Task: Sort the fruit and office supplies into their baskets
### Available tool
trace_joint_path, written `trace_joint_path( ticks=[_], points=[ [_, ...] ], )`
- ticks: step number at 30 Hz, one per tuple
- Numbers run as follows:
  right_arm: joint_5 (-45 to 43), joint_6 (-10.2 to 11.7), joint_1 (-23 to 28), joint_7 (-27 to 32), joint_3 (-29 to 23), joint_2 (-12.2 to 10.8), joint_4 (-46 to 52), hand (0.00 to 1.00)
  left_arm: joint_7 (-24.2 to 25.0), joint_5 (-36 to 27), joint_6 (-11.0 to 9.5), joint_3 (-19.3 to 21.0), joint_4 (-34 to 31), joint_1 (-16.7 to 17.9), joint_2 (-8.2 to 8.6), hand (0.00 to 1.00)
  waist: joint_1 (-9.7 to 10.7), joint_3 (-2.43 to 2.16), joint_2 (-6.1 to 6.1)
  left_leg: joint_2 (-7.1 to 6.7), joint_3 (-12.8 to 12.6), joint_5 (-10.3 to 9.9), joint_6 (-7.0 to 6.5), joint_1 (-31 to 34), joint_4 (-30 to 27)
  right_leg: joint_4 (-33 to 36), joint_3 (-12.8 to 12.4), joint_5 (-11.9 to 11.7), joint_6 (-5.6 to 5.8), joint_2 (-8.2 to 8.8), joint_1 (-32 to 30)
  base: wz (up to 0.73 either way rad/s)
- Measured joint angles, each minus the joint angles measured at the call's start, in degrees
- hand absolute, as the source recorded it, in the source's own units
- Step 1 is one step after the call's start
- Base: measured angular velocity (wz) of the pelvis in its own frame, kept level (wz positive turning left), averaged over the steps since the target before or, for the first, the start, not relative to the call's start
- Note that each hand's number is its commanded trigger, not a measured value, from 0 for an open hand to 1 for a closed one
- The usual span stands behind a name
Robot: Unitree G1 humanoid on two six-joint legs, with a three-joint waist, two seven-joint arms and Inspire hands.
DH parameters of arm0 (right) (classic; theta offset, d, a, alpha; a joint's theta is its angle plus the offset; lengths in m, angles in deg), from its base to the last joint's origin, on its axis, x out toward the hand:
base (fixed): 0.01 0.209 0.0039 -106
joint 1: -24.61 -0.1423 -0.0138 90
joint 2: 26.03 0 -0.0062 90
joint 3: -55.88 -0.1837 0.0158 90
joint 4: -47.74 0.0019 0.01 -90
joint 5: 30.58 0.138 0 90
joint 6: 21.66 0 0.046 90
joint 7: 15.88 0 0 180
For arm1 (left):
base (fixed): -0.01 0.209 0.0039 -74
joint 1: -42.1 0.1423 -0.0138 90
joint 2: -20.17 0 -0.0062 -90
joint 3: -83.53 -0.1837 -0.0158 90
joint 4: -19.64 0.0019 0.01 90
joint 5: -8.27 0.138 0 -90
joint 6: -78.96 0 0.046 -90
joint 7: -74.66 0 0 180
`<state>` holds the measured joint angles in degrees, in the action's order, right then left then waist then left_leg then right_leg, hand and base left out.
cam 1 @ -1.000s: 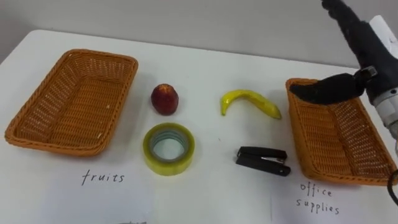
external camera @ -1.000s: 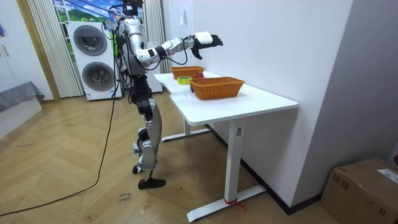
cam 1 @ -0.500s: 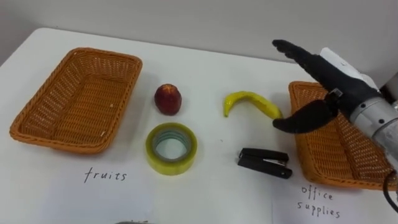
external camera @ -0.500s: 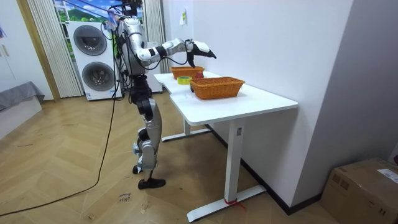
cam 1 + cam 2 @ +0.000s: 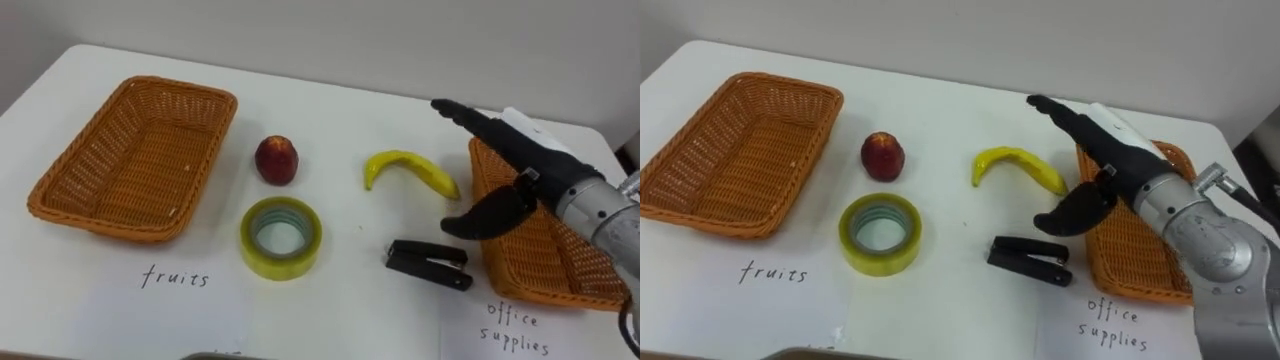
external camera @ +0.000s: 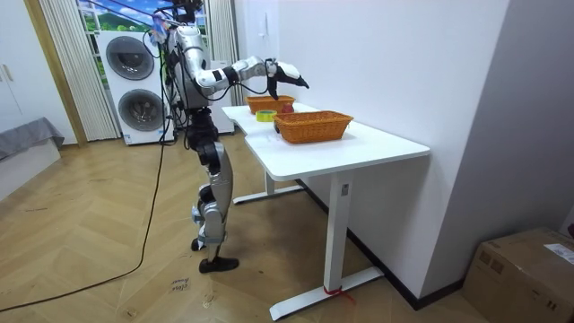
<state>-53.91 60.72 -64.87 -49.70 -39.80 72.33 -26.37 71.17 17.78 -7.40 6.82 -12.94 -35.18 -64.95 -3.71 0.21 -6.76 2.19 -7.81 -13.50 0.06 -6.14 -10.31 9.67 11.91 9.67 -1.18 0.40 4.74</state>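
My right hand (image 5: pixel 525 165) hangs empty with straight, spread fingers over the left rim of the orange wicker basket (image 5: pixel 545 262) for office supplies. The black stapler (image 5: pixel 428 264) lies on the white tabletop (image 5: pixel 330 110) just below-left of the thumb, its long axis across my view. The curved yellow banana (image 5: pixel 410 170) lies beyond it. One second ago the hand was higher and further right.

**Hand masks the office basket**

The right hand (image 5: pixel 525 165) and its forearm lie across the office basket (image 5: pixel 520 265), covering its far left corner and part of its floor, and the arm runs off the right edge. At the bottom edge a dark strip (image 5: pixel 205 356) is cut short, so what it is can't be told. In the room view, the small bits on the table (image 6: pixel 359 148) are too tiny to name.
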Motion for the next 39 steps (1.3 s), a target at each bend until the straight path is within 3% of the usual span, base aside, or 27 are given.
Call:
trace_joint_path(
  ticks=[7, 18, 23, 29, 39],
  points=[
    [-3.4, -0.05, 1.1, -3.0, 0.44, 0.0, -0.07, 0.0, -0.02, 0.07, -0.31, -0.04, 0.7, -0.71, -0.03, 0.0, -1.36, 0.04, 0.06, 0.05, -0.07, 0.01, 0.02, -0.51, 0.66, 0.0, -0.18, 0.0, 0.0, -0.47, 0.18, -0.01],
    [-6.55, -0.1, 1.33, -6.58, 5.13, -0.19, -1.39, 0.0, -1.39, 0.02, -0.33, -0.34, 2.23, -0.96, -1.11, 0.0, -1.83, 0.08, 0.17, 0.05, 0.05, 0.01, 0.02, -0.7, 0.53, 0.07, -0.21, -0.04, -0.04, -0.48, 0.36, 0.0],
    [-6.81, -1.23, 2.95, -8.03, 6.31, -0.82, -2.04, 0.0, -1.31, 0.1, -0.32, -0.8, 2.13, -2.04, -1.15, 0.0, -3.0, 0.27, 0.7, 0.06, 0.05, 0.01, 0.0, -0.49, 0.85, 0.09, -0.38, -0.07, 0.0, -0.47, 0.17, 0.0],
    [-6.81, -1.23, 2.95, -8.88, 6.33, -0.98, -2.04, 0.0, -1.22, 0.11, -0.32, -1.13, 2.07, -2.04, -1.15, 0.0, -2.99, 0.24, 1.59, 0.03, 0.05, 0.01, 0.01, -0.4, 0.86, 0.08, -0.35, -0.07, 0.0, -0.45, 0.03, 0.0],
    [-7.0, -1.23, 2.95, -9.6, 6.83, -1.09, -2.45, 0.0, -1.29, 0.02, -0.33, -1.82, 2.09, -2.0, -1.12, 0.0, -3.02, 0.2, 1.57, -0.01, 0.06, 0.02, 0.0, -0.44, 0.6, 0.04, -0.25, -0.07, 0.01, -0.4, 0.05, 0.0]
  ],
)
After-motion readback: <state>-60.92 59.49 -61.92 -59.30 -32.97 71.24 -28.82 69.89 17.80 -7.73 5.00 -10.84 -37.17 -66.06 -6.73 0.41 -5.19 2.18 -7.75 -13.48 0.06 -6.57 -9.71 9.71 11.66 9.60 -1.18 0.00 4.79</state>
